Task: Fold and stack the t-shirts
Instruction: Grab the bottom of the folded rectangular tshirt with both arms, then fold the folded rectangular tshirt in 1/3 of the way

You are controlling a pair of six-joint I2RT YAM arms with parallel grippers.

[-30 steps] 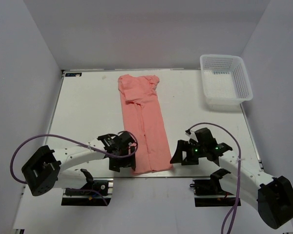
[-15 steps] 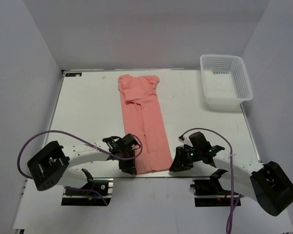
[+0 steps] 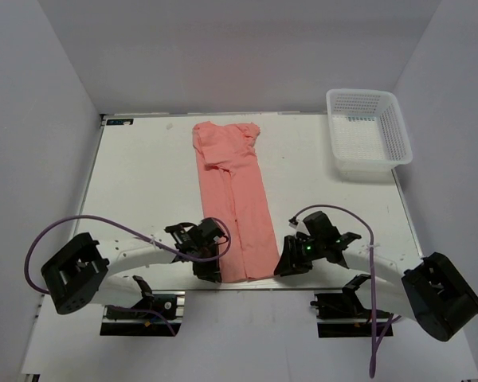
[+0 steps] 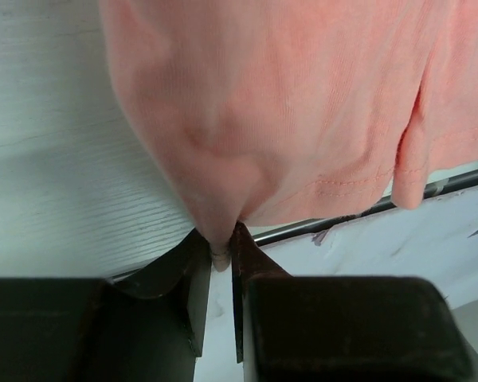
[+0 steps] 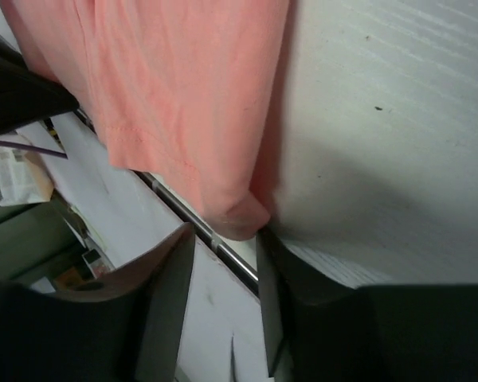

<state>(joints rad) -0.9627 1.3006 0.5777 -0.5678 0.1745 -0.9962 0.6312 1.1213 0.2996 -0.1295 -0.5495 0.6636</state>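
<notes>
The salmon-pink t-shirt [image 3: 231, 191] lies folded into a long narrow strip down the middle of the table, collar end far and hem at the near edge. My left gripper [image 3: 213, 274] is at the hem's left corner. In the left wrist view, the left gripper [image 4: 220, 253] is shut on a pinch of the t-shirt [image 4: 287, 103]. My right gripper [image 3: 281, 269] is at the hem's right corner. In the right wrist view, the right gripper [image 5: 225, 229] has its jaws drawn in round the corner of the t-shirt [image 5: 183, 79], which bulges between the fingertips.
A white mesh basket [image 3: 366, 131] stands at the far right corner of the white table [image 3: 143, 183]. The hem stops just short of the table's near edge, where a dark metal rail [image 4: 366, 208] runs under both grippers. Walls close in on the left, back and right.
Both grippers were open beside the hem a second ago. They have moved in onto the near corners and closed there. The shirt lies as before.
</notes>
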